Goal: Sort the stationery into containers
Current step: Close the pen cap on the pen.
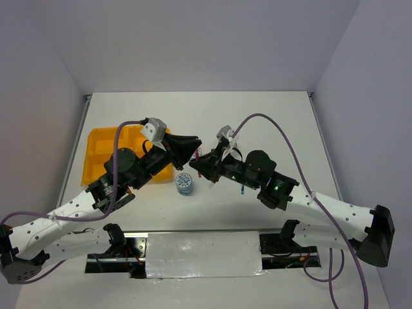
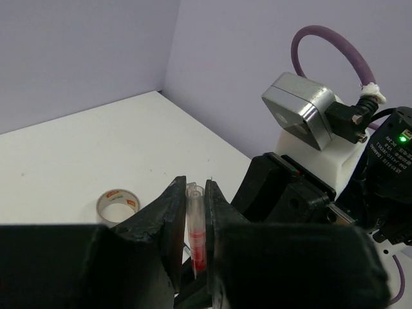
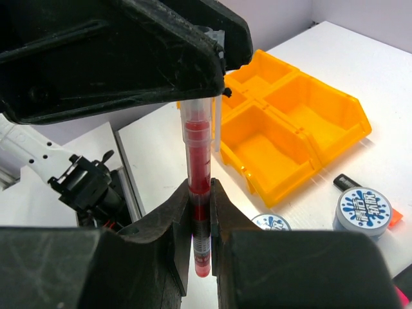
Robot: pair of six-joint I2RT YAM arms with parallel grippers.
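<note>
red pen [image 3: 196,138] gripped by both end effectors [image 2: 195,196] [image 3: 199,196]; tape roll [image 3: 364,209] lettering unreadable.

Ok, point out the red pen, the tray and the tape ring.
red pen [image 3: 197,154], right wrist view, red barrel
yellow-orange tray [image 3: 275,156], right wrist view, bare compartment floor
grey tape ring [image 2: 132,205], left wrist view, right rim

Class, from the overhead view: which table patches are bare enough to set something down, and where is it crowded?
Free: the table between tray and back wall, and right of the right arm. Crowded: the centre, where left gripper and right gripper both clamp the red pen near a tape roll.
</note>
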